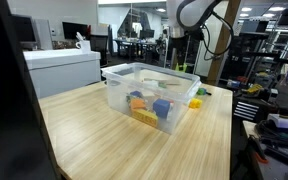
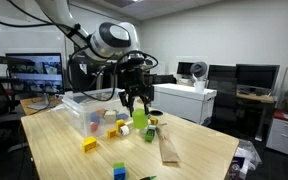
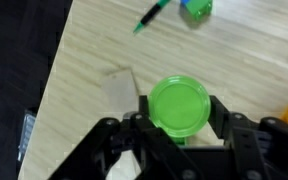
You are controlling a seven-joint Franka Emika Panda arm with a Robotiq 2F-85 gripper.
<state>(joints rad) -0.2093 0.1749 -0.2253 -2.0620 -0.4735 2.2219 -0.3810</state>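
Observation:
In the wrist view my gripper [image 3: 180, 112] is shut on a bright green cylinder [image 3: 179, 104] seen from above, with a black finger pressing on each side of it. The pale wooden table [image 3: 94, 50] lies beneath. In an exterior view the gripper [image 2: 137, 108] hangs at a tilt beyond the clear bin, with the green cylinder [image 2: 141, 119] at its fingertips just above the tabletop. The cylinder no longer touches the table. In both exterior views the arm reaches down at the table's far side, near the gripper [image 1: 180, 60].
A clear plastic bin [image 1: 114, 72] with coloured blocks stands mid-table. A green marker [image 3: 152, 17], a green and blue block [image 3: 195, 8] and a flat pale card [image 3: 119, 88] lie near the gripper. A yellow block [image 2: 89, 145] and a green block [image 2: 119, 172] lie by the table edge.

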